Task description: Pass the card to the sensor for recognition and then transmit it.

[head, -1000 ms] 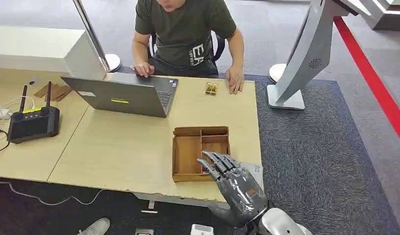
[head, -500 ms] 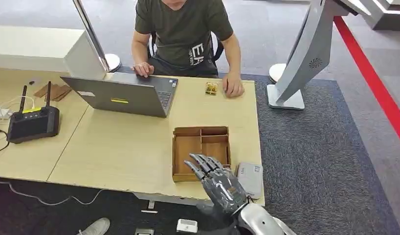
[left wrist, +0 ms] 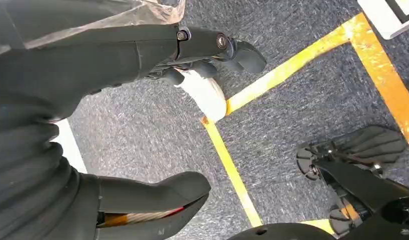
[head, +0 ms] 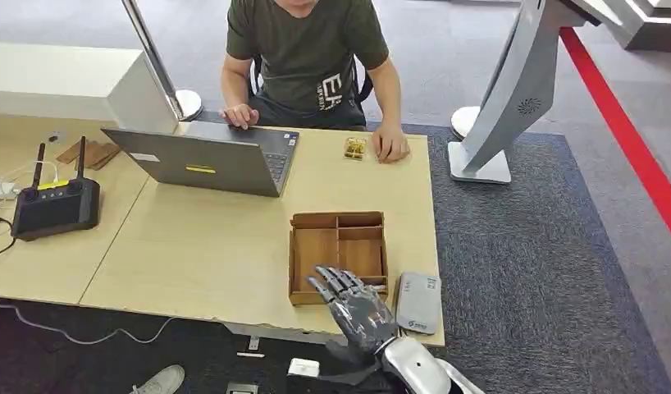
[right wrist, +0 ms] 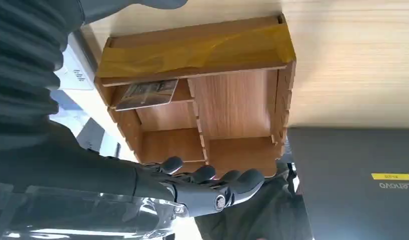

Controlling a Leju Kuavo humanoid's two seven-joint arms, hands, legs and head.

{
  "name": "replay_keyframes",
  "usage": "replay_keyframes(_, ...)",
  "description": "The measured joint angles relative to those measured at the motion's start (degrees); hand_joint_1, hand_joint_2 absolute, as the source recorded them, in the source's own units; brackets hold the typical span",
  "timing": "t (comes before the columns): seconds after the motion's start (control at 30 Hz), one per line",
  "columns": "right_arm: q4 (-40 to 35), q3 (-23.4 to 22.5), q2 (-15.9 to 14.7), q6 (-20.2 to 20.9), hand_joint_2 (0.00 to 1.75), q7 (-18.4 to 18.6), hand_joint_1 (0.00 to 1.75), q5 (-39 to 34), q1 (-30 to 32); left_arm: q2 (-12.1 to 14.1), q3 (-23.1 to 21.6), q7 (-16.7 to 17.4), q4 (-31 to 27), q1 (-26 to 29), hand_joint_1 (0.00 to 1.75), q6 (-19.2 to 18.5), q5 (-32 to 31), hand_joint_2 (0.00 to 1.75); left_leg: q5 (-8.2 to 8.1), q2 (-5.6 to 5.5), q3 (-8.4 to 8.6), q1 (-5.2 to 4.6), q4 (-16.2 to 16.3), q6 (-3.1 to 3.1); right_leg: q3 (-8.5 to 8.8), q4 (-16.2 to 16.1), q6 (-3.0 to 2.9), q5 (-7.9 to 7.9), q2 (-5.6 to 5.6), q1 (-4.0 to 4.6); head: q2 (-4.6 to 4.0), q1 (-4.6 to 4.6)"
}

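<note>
Right hand: grey many-fingered right hand (head: 352, 306) at lower centre of the head view, fingers spread and holding nothing, raised at the near edge of the divided brown wooden tray (head: 337, 256).
Left hand: left hand (left wrist: 87, 105) hanging over grey carpet with yellow tape lines, thumb and fingers apart, nothing held.
Card: small printed card (right wrist: 145, 94) propped at a tilt in one compartment of the tray, the one nearest the sensor, seen in the right wrist view.
Sensor: flat grey rectangular card reader (head: 418, 302) on the light wooden desk (head: 209, 246), just right of the tray in the head view, lower centre.
Laptop: open grey laptop (head: 205, 159) at upper left of centre, beyond the tray.
Person: seated behind the desk in a dark green T-shirt (head: 310, 51), one hand on the laptop, the other on the desk top.
</note>
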Motion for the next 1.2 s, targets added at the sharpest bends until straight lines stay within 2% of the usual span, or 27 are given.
replay_keyframes(0.37,2.5,0.7,0.7,-0.2,1.75,0.0,0.0,0.1,-0.2,0.0,0.3,0.0,0.0,0.0,0.0,0.0,0.0,1.75,0.0,0.0,0.0,0.0,0.0,0.0,0.0,0.0,0.0,0.0,0.0,0.0,0.0,0.0)
replay_keyframes(0.6,5.7,0.1,1.2,-3.4,1.75,0.2,0.0,-0.8,-0.2,0.0,0.6,0.0,0.0,0.0,0.0,0.1,-1.1,1.75,0.0,0.0,0.0,0.0,0.0,0.0,0.0,0.0,0.0,0.0,0.0,0.0,0.0,0.0)
replay_keyframes(0.77,8.3,-1.5,1.8,-6.7,1.75,1.2,0.0,2.0,-0.1,0.0,0.9,0.0,0.0,0.0,0.0,0.1,-2.1,1.75,0.0,0.0,0.02,0.0,0.0,0.0,0.0,0.0,0.0,0.0,0.0,0.0,0.0,-0.02)
replay_keyframes(0.9,11.4,-5.2,2.4,-12.9,1.75,3.7,0.0,4.9,-0.3,0.0,1.0,0.2,0.0,-0.1,0.0,-0.6,-3.7,1.75,0.0,0.01,0.02,0.0,0.0,0.0,0.0,0.0,0.0,0.0,0.0,0.0,0.0,-0.02)
replay_keyframes(1.2,14.6,-13.4,3.5,-17.0,1.75,7.3,0.0,13.4,0.5,-0.1,0.9,0.9,0.0,-1.1,0.0,-0.9,-5.2,1.75,0.01,0.01,0.03,0.0,0.0,-0.01,-0.01,0.0,0.0,0.01,0.0,0.0,0.0,-0.02)
